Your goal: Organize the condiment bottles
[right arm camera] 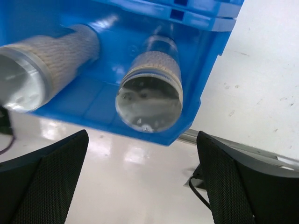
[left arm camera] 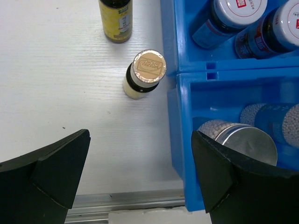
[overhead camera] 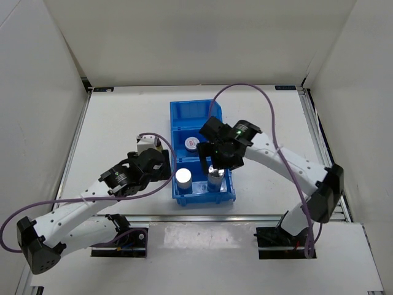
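Note:
The blue bin (overhead camera: pixel 179 112) stands mid-table. Two silver-topped cylinders (overhead camera: pixel 183 177) (overhead camera: pixel 215 176) stand upright in its near compartment, and a white-lidded jar (overhead camera: pixel 191 144) shows in the middle one. In the left wrist view two white-lidded jars (left arm camera: pixel 236 9) (left arm camera: pixel 289 23) sit together there. Left of the bin wall (left arm camera: pixel 180 121), two bottles stand on the table, one showing its gold cap (left arm camera: pixel 148 66), the other (left arm camera: pixel 116 21) cut off at the top. My left gripper (left arm camera: pixel 140 179) hangs open over the table beside them. My right gripper (right arm camera: pixel 142 179) is open above a cylinder (right arm camera: pixel 149 98), holding nothing.
The table's near metal rail (left arm camera: pixel 126 200) runs just below the left gripper. The bin's far compartment (overhead camera: pixel 193 114) shows only its blue floor. White walls close in the table on three sides. The right arm's purple cable (overhead camera: pixel 258 92) loops over the bin's far right.

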Controlling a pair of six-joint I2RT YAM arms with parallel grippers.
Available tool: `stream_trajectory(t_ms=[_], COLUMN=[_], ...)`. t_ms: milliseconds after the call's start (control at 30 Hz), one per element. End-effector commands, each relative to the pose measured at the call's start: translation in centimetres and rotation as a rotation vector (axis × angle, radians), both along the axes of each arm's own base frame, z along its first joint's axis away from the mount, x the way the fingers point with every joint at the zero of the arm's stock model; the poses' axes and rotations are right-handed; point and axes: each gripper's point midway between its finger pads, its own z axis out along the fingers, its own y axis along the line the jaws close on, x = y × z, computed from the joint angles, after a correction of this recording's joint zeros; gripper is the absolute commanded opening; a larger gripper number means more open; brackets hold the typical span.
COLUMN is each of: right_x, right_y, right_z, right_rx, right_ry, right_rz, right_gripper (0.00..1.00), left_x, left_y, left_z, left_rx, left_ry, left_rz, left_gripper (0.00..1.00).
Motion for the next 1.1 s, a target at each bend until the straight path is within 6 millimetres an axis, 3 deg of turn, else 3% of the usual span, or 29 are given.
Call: stream_trajectory(t_ms=[0,200,300,600,833,900,1067], right_x=[0.3,-0.1,-0.7,-3.2,-3.9,-4.0,-4.2], right_y=[-0.3,-1.3,-2.2,-5.7,-7.2,-7.9,-8.9], right_z=[5.0,8.1,8.0,7.6,7.4,7.4,6.7], right_rx=[0.111,0.191,0.178,0.196,0.193,0.188,0.155], right_ry=[-0.106,-0.171,-0.168,-0.157,-0.163,-0.175,-0.178], right_rz=[-0.013,-0.041,-0.053,-0.123,-0.159,-0.174,-0.205], right_gripper=[1.00,1.00,1.00,1.00,1.00,1.00,1.00], left_x=[0.8,2.6,3.5,6.3,7.0,7.0,7.1], left_y=[-0.7,-1.6,-1.6,-2.7,-3.2,-3.4,-4.3], left_z=[0.0,0.3,-0.5,-0.7,-0.2,0.5,3.8], left_rx=[-0.021,-0.073,-0.070,-0.052,-0.057,-0.074,-0.151], left_ry=[-0.012,-0.047,-0.036,0.016,0.019,0.007,-0.045], left_rz=[0.007,0.006,0.015,-0.022,-0.032,-0.040,-0.065], left_gripper=[1.00,1.00,1.00,0.72,0.51,0.40,0.28])
